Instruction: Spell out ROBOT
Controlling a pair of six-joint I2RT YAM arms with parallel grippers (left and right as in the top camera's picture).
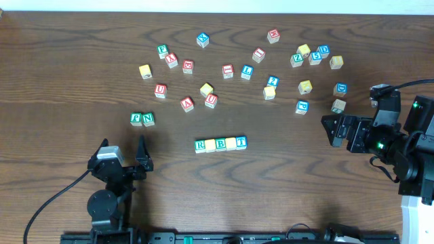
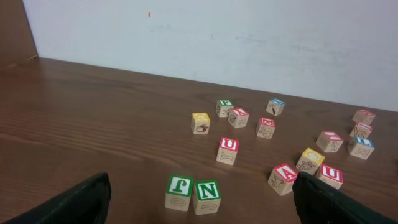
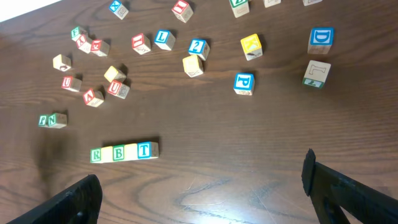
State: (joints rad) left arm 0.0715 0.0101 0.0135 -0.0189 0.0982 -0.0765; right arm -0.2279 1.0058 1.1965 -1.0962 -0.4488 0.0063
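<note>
Five cubes stand side by side in a row at the table's middle, reading green R, yellow, green B, yellow, blue T. The right wrist view shows the same row at far left. My left gripper sits left of the row near the front edge, open and holding nothing. Its dark fingers frame the bottom of the left wrist view. My right gripper hangs open and empty at the right, well apart from the row, its fingers spread wide over bare wood.
Green J and N cubes stand together just ahead of my left gripper. Many loose red, blue and yellow lettered cubes lie scattered across the back half. A blue P cube and D cube lie ahead of my right gripper.
</note>
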